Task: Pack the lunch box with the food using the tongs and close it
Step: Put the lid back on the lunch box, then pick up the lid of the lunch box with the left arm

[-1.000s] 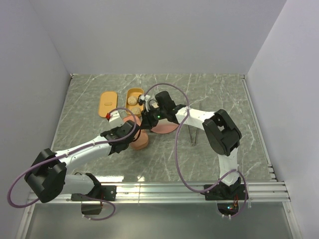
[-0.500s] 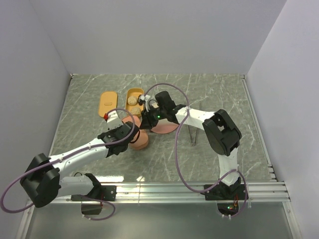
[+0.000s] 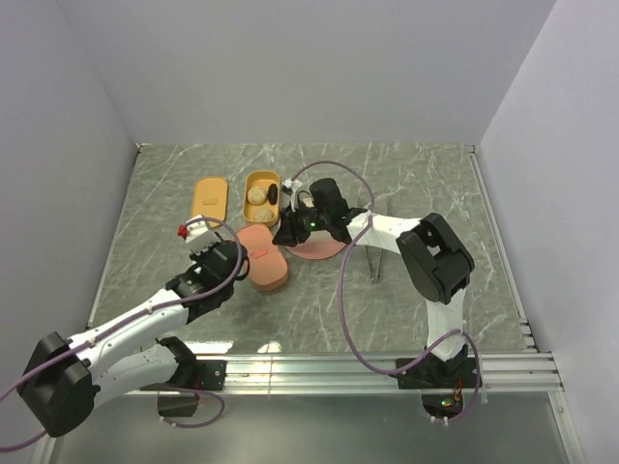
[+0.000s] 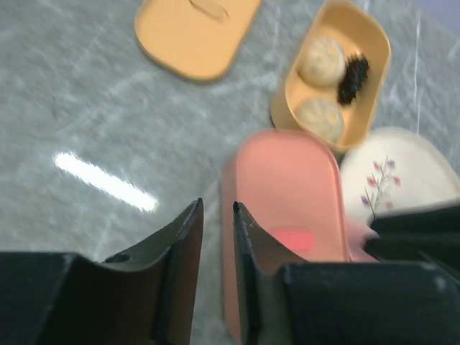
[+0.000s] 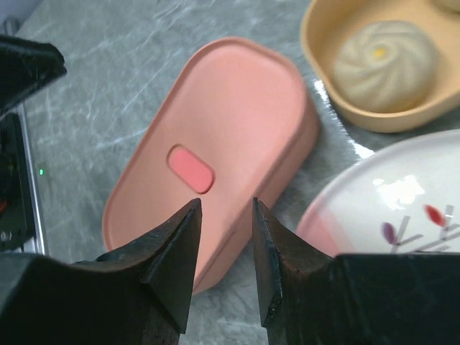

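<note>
Though unclear overhead, left gripper [image 4: 217,208] and right gripper [image 5: 225,205] narrowly parted, seemingly empty, in wrist views.

The grey marbled tabletop [image 3: 426,184] carries 5 things, most left of its middle and toward the far edge. A flat orange lid [image 3: 210,200] lies nearest the left edge, with an open orange container [image 4: 343,21] just beside it. A closed pink lunch box [image 3: 263,257] sits nearer the near edge, a cream-and-pink plate [image 3: 319,250] just right of it, and thin grey tongs [image 3: 374,263] right of the plate.
</note>
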Robot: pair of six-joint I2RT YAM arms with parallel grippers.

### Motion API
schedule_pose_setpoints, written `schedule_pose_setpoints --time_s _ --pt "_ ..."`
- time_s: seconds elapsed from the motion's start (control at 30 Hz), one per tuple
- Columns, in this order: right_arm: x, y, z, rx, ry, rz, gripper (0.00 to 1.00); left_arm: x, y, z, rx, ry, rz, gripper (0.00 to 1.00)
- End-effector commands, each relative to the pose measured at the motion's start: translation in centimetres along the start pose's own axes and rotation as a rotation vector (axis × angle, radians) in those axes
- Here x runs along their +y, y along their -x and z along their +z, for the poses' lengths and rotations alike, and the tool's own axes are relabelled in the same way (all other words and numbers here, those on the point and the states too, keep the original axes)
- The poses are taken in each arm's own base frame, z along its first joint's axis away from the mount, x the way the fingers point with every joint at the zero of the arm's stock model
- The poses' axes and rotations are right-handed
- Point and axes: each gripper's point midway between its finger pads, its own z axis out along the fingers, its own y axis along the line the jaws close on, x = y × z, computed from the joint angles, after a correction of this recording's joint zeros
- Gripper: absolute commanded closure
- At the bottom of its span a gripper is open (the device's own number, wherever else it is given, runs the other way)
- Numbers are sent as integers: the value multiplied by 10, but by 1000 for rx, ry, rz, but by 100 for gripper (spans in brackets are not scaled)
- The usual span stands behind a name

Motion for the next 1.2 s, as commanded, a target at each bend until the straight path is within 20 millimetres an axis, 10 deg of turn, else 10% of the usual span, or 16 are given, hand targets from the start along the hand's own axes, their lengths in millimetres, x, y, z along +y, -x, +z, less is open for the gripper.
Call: schedule_pose_setpoints --time_s 0.0,0.2,0.37,0.6,0.8,1.17 --pt "3 56 -22 -156 -32 -25 58 -6 55 19 -166 -59 -80 71" --pt "10 72 -36 -193 -50 -43 58 25 99 60 -244 21 -98 55" --pt "15 86 -43 -209 -42 -52 58 9 117 105 -195 11 -23 31" --pt "22 102 -62 -246 -38 -69 58 3 149 180 -85 -65 151 23" --pt "18 106 -81 -278 -57 -68 58 32 119 244 110 -68 249 34" --pt "9 103 -90 -292 -66 -51 58 71 73 267 300 7 262 49"
